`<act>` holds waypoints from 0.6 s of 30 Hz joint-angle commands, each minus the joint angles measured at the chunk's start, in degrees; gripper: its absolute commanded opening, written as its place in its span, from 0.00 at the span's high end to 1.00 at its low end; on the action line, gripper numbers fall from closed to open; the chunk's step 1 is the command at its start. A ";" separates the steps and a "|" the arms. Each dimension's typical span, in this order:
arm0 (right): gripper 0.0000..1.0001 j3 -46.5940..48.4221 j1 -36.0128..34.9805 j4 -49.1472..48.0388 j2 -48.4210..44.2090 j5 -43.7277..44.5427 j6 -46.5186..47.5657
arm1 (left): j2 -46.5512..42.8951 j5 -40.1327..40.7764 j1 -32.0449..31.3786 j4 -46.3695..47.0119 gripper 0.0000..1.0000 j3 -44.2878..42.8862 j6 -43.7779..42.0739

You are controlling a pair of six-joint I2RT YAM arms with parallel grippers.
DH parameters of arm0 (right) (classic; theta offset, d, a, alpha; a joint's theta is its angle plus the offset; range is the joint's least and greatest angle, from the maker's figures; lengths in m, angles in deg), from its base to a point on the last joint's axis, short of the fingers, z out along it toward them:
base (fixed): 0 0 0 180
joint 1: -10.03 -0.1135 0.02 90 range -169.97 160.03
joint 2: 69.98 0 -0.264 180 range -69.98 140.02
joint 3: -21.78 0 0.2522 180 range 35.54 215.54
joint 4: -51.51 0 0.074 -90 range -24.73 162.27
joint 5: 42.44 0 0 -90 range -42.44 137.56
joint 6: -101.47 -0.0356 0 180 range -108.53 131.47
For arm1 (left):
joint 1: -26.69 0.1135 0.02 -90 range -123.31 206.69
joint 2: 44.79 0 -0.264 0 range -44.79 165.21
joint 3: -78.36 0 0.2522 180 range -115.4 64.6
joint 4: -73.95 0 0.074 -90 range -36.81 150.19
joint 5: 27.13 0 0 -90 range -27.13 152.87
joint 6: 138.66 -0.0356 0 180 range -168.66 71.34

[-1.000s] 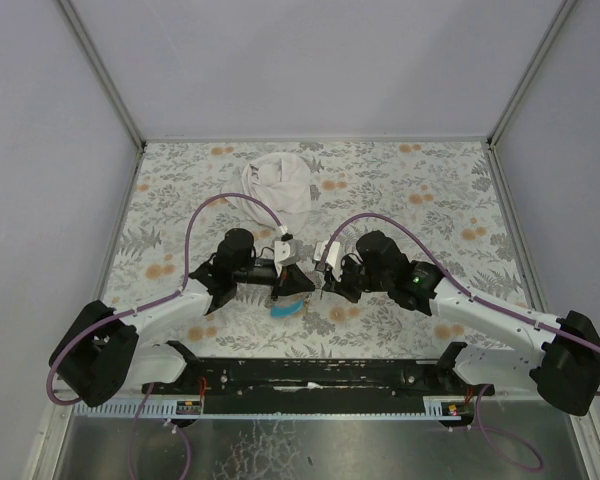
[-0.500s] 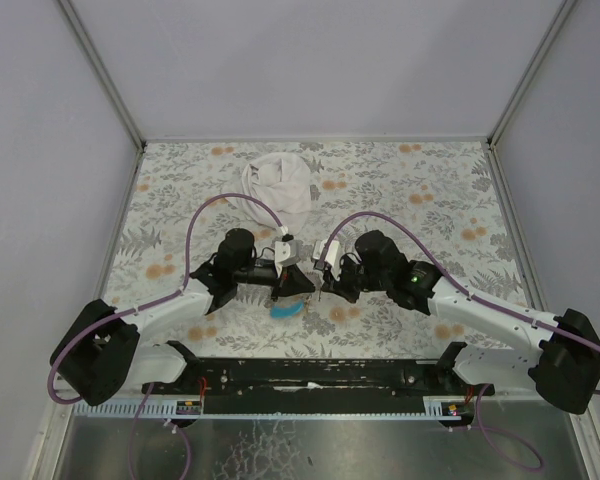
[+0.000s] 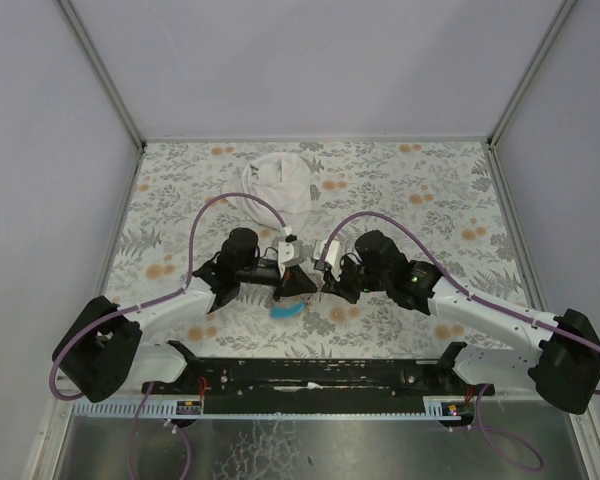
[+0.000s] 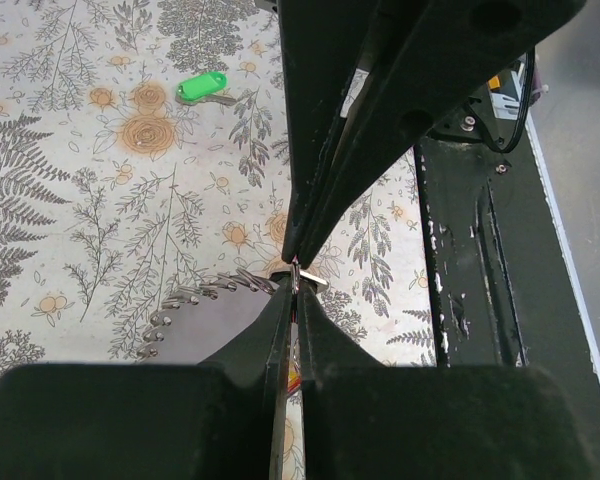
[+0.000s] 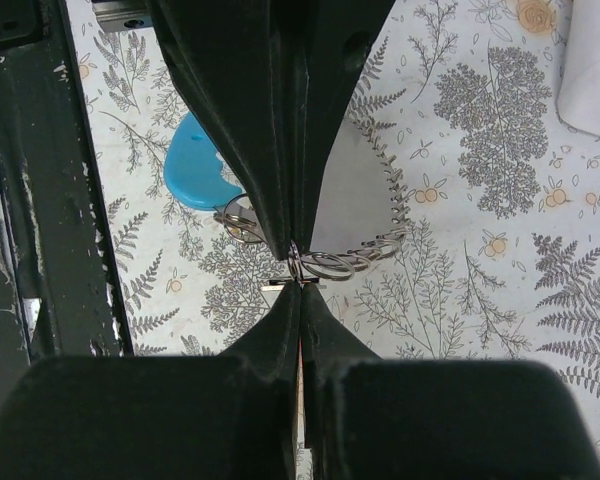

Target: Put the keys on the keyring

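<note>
Left wrist: one green key point(image 4: 206, 88); left tool point(image 4: 294, 291) faces right tool point(image 4: 292, 257).

**The two arms brought a little closer together**

The left arm point(image 3: 242, 247) has been shifted a little to the right, and the right arm point(image 3: 378, 252) has been shifted a little to the left. The left gripper point(image 4: 296, 292) and the right gripper point(image 5: 300, 292) have been brought nearer to each other in the middle, and their tips are now seen point to point. The top of the purple cable point(image 3: 242, 196) over the left arm has been carried a little to the right along with it.
</note>
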 commanded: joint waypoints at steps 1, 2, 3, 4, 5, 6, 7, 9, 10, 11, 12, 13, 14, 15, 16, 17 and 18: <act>1.00 2.88 -0.12 -6.29 -0.33 -3.64 0.27 | 0.72 0.61 -1.81 0.00 1.00 -2.82 -2.40; 1.00 2.97 -0.10 -6.29 -0.26 -3.53 0.44 | 0.74 0.79 -1.93 -0.14 1.00 -2.82 -2.53; 1.00 2.98 -0.11 -6.28 -0.27 -3.35 0.68 | 0.57 0.91 -1.96 -0.13 1.00 -2.79 -2.59; 1.00 3.01 -0.09 -6.32 -0.28 -3.22 0.87 | 0.57 1.12 -1.96 -0.30 1.00 -2.81 -2.65; 1.00 2.99 -0.06 -6.32 -0.34 -3.14 1.13 | 0.45 1.29 -1.96 -0.27 1.00 -2.72 -2.62; 1.00 2.99 -0.09 -6.24 -0.46 -2.86 1.34 | 0.29 1.42 -1.96 -0.18 1.00 -2.66 -2.62; 1.00 2.98 -0.09 -6.20 -0.65 -2.61 1.54 | 0.24 1.59 -1.99 0.26 1.00 -2.42 -2.43; 1.00 2.61 -0.05 -5.99 -1.32 -2.04 2.00 | -0.22 2.36 -1.96 1.56 1.00 -1.76 -1.87; 1.00 2.39 -0.08 -5.88 -1.79 -1.76 2.08 | -0.46 2.71 -1.96 2.06 1.00 -1.41 -1.68; 1.00 2.08 -0.04 -5.88 -2.22 -1.33 2.12 | -0.59 2.97 -1.96 2.53 1.00 -1.16 -1.53; 1.00 1.70 -0.09 -5.84 -2.79 -0.76 2.04 | -0.78 3.25 -1.90 2.75 1.00 -1.00 -1.36; 1.00 1.29 -0.11 -5.84 -3.34 -0.27 1.96 | -0.90 3.36 -1.88 3.01 1.00 -0.88 -1.19; 1.00 0.77 -0.07 -5.84 -3.95 0.05 2.02 | -1.03 3.47 -1.81 3.41 1.00 -0.59 -0.98; 0.92 0.31 -0.07 -5.72 -4.56 0.30 2.03 | -1.19 3.57 -1.73 3.78 1.00 -0.41 -0.79; 0.86 -0.07 -0.07 -5.81 -5.08 0.47 1.99 | -1.29 3.49 -1.59 4.33 1.00 -0.18 -0.40; 0.74 -0.41 -0.10 -5.88 -5.63 0.45 2.18 | -1.50 3.32 -1.31 5.24 1.00 0.17 -0.02; 0.67 -0.78 -0.12 -5.86 -6.21 0.37 2.36 | -1.68 3.12 -1.13 5.93 1.00 0.46 0.32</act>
